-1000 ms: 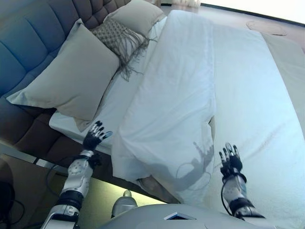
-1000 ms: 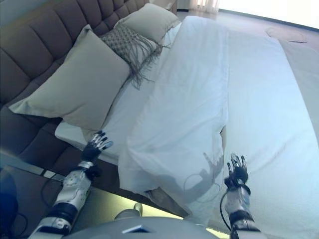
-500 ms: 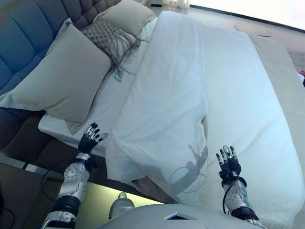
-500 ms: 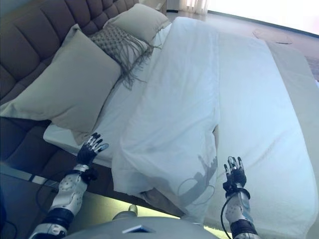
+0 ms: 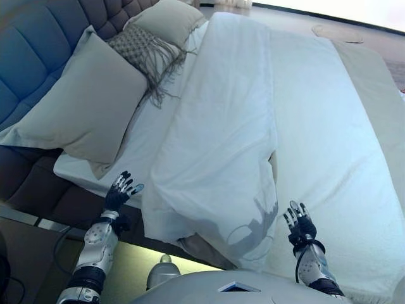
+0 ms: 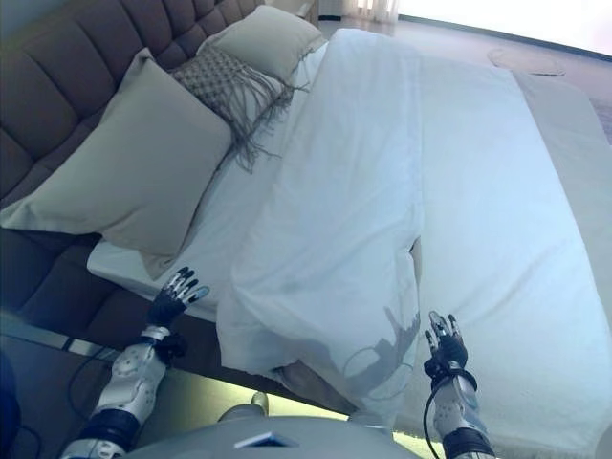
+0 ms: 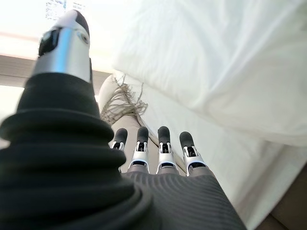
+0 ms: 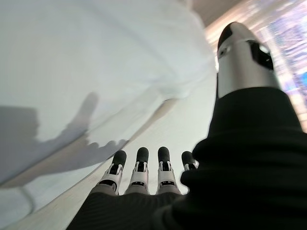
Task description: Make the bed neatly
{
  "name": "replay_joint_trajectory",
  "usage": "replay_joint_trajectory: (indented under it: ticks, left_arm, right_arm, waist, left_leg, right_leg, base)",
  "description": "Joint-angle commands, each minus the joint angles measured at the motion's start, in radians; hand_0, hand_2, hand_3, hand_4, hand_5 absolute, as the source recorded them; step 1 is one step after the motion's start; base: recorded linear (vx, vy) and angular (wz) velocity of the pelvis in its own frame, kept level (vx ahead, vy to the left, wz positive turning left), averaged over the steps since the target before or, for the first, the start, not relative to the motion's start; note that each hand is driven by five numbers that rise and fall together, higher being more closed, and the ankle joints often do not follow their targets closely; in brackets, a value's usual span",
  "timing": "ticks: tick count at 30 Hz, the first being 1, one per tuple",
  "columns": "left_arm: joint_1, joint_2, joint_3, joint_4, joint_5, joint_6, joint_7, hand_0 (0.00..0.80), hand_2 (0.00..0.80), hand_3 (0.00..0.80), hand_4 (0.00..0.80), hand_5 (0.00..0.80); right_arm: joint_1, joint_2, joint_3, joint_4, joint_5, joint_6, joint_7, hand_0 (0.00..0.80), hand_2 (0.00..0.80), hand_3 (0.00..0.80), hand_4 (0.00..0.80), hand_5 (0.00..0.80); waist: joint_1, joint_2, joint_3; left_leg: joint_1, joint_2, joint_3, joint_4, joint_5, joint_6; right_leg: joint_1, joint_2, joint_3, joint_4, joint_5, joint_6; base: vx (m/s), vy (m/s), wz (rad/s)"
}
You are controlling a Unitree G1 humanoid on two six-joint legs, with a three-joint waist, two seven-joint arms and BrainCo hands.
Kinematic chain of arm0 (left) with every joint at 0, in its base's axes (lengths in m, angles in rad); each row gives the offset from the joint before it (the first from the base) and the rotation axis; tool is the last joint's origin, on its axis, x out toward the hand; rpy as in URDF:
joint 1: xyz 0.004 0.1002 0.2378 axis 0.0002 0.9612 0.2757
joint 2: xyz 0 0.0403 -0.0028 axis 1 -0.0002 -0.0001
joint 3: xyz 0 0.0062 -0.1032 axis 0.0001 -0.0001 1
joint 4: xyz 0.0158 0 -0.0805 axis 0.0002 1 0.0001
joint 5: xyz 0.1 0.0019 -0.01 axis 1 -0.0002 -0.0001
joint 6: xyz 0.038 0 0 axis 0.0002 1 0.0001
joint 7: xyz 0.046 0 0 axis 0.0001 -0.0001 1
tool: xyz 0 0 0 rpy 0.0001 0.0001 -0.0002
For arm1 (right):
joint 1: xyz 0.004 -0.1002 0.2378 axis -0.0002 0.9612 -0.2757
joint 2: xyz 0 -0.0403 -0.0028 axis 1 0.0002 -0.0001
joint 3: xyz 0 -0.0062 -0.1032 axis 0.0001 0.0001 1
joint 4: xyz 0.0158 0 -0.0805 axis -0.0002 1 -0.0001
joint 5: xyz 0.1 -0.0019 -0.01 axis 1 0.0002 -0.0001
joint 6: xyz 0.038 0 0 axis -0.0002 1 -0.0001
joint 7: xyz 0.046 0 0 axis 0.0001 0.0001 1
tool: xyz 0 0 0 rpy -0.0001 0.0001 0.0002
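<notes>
A white duvet lies folded back in a long band down the middle of the bed, its near corner bunched at the bed's edge. The white sheet shows bare to its right. My left hand is raised open over the bed's near left edge, just left of the duvet's corner, holding nothing. My right hand hovers open above the sheet, just right of the duvet's near end. Straight fingers show in the left wrist view, and straight fingers in the right wrist view.
A large grey pillow leans on the tufted headboard at left. A fringed patterned cushion and a second pillow lie further along. A beige blanket runs along the bed's far right side.
Both hands have dropped slightly lower and nearer to me, still open. The camera has shifted a little.
</notes>
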Motion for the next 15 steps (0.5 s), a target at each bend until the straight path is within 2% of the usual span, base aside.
replay_joint_trajectory:
  ticks: [1,8,15]
  left_arm:
    - [-0.032,0.024,0.000,-0.045,0.046,-0.021,-0.028,0.000,0.000,0.000,0.000,0.000]
    - [-0.140,0.051,-0.089,-0.069,-0.012,-0.028,-0.022,0.000,0.000,0.000,0.000,0.000]
    - [-0.250,0.063,-0.188,-0.103,-0.069,-0.086,0.038,0.000,0.000,0.000,0.000,0.000]
  right_arm:
    - [-0.070,-0.051,-0.002,0.058,-0.037,-0.007,-0.022,0.000,0.000,0.000,0.000,0.000]
    - [-0.217,-0.094,-0.002,0.252,0.038,-0.027,-0.025,0.000,0.000,0.000,0.000,0.000]
    - [-0.376,-0.168,0.002,0.398,0.058,0.003,-0.037,0.000,0.000,0.000,0.000,0.000]
  waist:
    - [0.052,0.013,0.013]
    - [0.107,0.050,0.112]
    - [0.126,0.098,0.258]
  left_leg:
    - [-0.039,0.033,-0.010,0.085,-0.034,0.026]
    - [-0.189,0.010,-0.083,0.221,-0.073,0.027]
    - [-0.386,-0.018,-0.149,0.390,-0.105,0.018]
  right_leg:
    - [-0.049,-0.093,0.001,0.080,0.019,0.058]
    - [-0.140,-0.141,-0.016,0.171,-0.001,0.056]
    - [-0.273,-0.175,-0.013,0.273,-0.024,0.043]
  base:
    - [-0.010,0.039,0.11]
    - [-0.107,0.031,0.17]
    - [-0.189,0.014,0.26]
